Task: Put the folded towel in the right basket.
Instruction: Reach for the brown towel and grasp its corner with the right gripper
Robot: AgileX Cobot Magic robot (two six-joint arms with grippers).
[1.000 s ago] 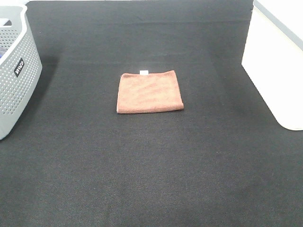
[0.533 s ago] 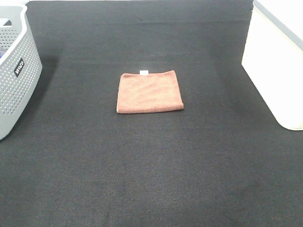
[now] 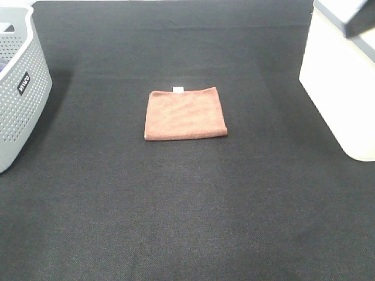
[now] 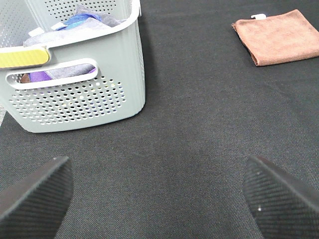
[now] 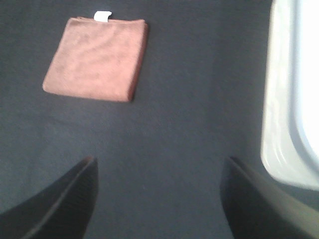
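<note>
A folded brown towel (image 3: 185, 113) with a small white tag lies flat in the middle of the black table. It also shows in the left wrist view (image 4: 279, 36) and the right wrist view (image 5: 97, 58). The white right basket (image 3: 340, 76) stands at the table's right edge and shows in the right wrist view (image 5: 284, 99). My right gripper (image 5: 159, 199) is open and empty beside the white basket. A dark part of the right arm (image 3: 362, 22) shows at the top right. My left gripper (image 4: 159, 199) is open and empty near the grey basket.
A grey perforated basket (image 3: 17, 88) with several cloths inside stands at the left edge, close to my left gripper (image 4: 75, 74). Black cloth (image 3: 187, 205) covers the table around the towel.
A dark part of the right arm has come into view at the top right, over the white basket. The towel and baskets have not moved.
</note>
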